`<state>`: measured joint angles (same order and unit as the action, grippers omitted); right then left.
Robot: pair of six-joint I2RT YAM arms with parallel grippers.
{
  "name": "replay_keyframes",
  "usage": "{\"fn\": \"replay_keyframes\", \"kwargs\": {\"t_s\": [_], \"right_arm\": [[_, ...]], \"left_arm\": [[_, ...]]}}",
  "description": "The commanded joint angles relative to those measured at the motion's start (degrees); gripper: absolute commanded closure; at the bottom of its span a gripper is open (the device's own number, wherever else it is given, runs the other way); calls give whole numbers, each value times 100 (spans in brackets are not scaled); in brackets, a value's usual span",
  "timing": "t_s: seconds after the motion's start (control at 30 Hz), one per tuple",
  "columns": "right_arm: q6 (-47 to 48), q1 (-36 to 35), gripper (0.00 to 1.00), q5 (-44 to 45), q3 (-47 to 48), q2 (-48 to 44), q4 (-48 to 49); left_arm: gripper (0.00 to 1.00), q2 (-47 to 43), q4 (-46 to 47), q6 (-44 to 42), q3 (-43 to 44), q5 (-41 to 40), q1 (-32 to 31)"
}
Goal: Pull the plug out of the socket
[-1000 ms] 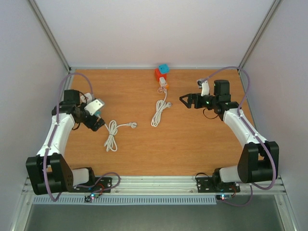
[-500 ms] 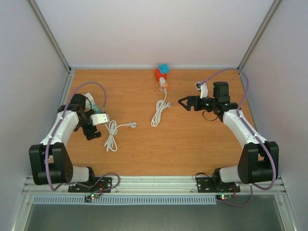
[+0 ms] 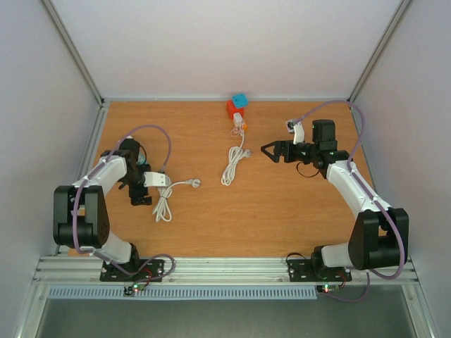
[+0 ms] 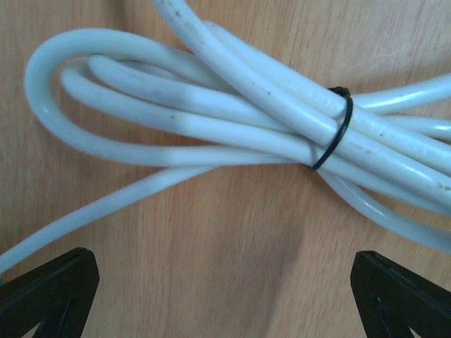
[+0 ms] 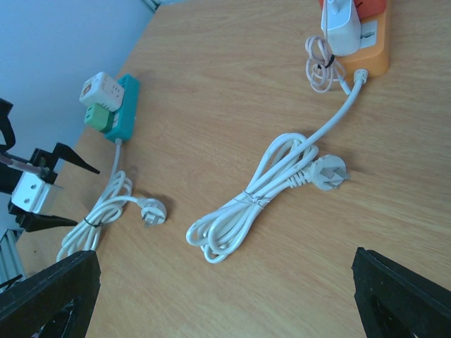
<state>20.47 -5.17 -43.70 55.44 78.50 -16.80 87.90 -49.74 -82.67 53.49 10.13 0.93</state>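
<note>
An orange socket strip (image 3: 233, 109) lies at the back middle with a white plug (image 3: 239, 121) in it; both show in the right wrist view, the strip (image 5: 371, 44) and the plug (image 5: 340, 27). A teal socket (image 5: 124, 105) at the left holds a white plug (image 5: 97, 86) and a green plug (image 5: 96, 117). My left gripper (image 3: 143, 193) is open and empty, low over a white tied cable bundle (image 4: 232, 120), near the teal socket (image 3: 141, 159). My right gripper (image 3: 270, 151) is open and empty, right of the orange strip's cable.
The orange strip's coiled white cable (image 3: 232, 166) and its loose plug (image 5: 328, 172) lie mid-table. The teal socket's cable bundle (image 3: 163, 199) ends in a loose plug (image 3: 195, 184). A blue cube (image 3: 240, 100) sits behind the orange strip. Walls close in the back and sides.
My left arm has swung its gripper away from the teal socket, toward the near right and down over the left cable bundle. My right gripper has barely moved.
</note>
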Motion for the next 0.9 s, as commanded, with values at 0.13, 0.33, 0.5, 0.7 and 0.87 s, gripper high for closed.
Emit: {"fn": "replay_keyframes", "kwargs": {"t_s": [0.13, 0.33, 0.5, 0.7, 0.87], "right_arm": [[-52, -46, 1, -25, 19, -145, -69], [-35, -48, 1, -23, 50, -159, -99], [-4, -45, 1, -33, 38, -228, -114], [40, -37, 2, -49, 45, -262, -148], [61, -1, 2, -68, 41, -341, -157]], "left_arm": [[0, 469, 250, -125, 164, -51, -341], [1, 531, 291, 6, 85, 13, -737], [4, 588, 196, 274, 142, 189, -1089], [7, 685, 24, 665, 104, 535, -1561], [10, 819, -20, 1087, 147, 804, -1968]]}}
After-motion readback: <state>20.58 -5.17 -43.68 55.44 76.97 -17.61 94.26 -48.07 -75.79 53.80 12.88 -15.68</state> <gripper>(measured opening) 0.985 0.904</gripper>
